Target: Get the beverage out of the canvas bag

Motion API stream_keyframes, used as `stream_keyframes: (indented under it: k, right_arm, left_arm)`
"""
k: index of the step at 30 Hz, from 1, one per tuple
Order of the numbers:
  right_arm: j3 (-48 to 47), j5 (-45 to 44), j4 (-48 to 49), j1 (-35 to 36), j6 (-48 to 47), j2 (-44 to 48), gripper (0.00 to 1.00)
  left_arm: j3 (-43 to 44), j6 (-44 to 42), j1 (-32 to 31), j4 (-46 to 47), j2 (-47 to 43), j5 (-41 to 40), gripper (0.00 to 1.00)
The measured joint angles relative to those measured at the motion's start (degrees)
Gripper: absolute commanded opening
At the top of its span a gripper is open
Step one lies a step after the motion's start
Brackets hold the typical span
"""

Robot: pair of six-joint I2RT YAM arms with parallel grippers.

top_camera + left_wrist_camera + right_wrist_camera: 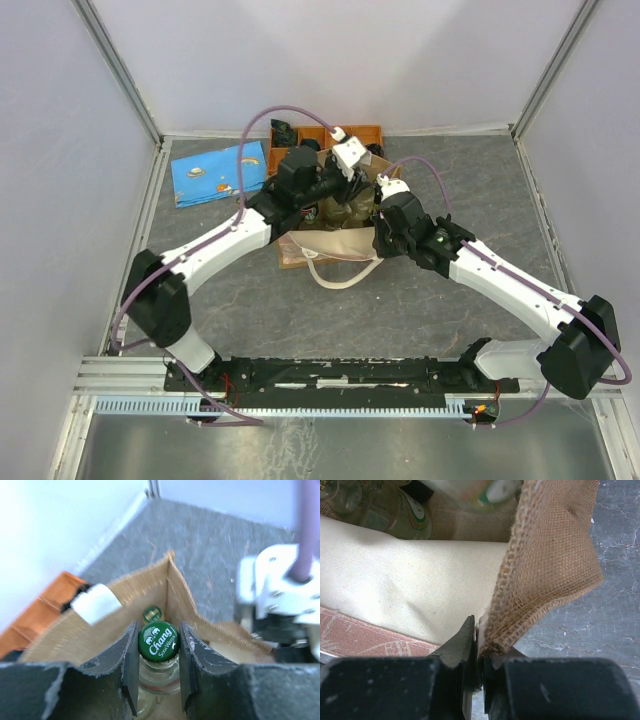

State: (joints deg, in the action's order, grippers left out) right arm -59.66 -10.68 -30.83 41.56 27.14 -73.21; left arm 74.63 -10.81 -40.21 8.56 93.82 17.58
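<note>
We guess the glass bottle (158, 642) is heavy and slippery; our left gripper (158, 629) squeezes its neck, and our right gripper (479, 641) pinches the floppy canvas bag (550, 555).

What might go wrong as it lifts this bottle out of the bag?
The left gripper holds the bottle only at its cap, so it may slip. The right gripper pinches just the rim of the canvas bag; if it pulls free, the bag may rise too. A second cap sits close behind and could get knocked.
</note>
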Motion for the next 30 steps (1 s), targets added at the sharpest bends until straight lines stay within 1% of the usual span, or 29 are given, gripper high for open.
stream_keyframes:
  k: [7,9,10,13,16,20,23,27,30]
  right_arm:
    - [0.0,0.04,0.04,0.0,-0.17,0.0,0.13]
    - [0.0,0.04,0.13,0.0,-0.24,-0.04,0.12]
    - [0.0,0.04,0.22,0.0,-0.37,-0.09,0.12]
    - [0.0,0.09,0.48,0.0,-0.46,-0.48,0.12]
    - [0.0,0.24,0.72,0.0,-0.63,-1.05,0.12]
    - [-0.04,0.31,1.05,0.0,-1.16,-1.46,0.11]
    - [-0.5,0.33,1.03,0.02,-1.73,-2.03,0.11]
    - [-1.29,0.31,0.81,0.0,-2.14,-2.78,0.11]
    - [-1.29,0.31,0.81,0.0,-2.12,-2.8,0.11]
  left_arm:
    - [4.39,-0.92,0.0,-3.54,-10.27,-5.4,0.03]
    - [6.75,-1.07,0.0,-6.4,-12.5,-7.69,0.03]
    - [10.05,-1.31,0.0,-9.94,-14.38,-10.32,0.03]
    - [13.92,-1.84,-0.02,-14.78,-16.02,-14.64,0.03]
    - [15.65,-2.6,0.0,-19.15,-19.21,-20.39,0.03]
    - [15.52,-3.1,0.0,-25.49,-24.81,-28.5,0.03]
    - [13.81,-3.13,0.02,-28.65,-29.14,-34.47,0.03]
    - [7.96,-2.05,0.22,-31.34,-35.41,-40.46,0.03]
    - [1.49,-0.31,0.28,-33.05,-40.13,-43.69,0.03]
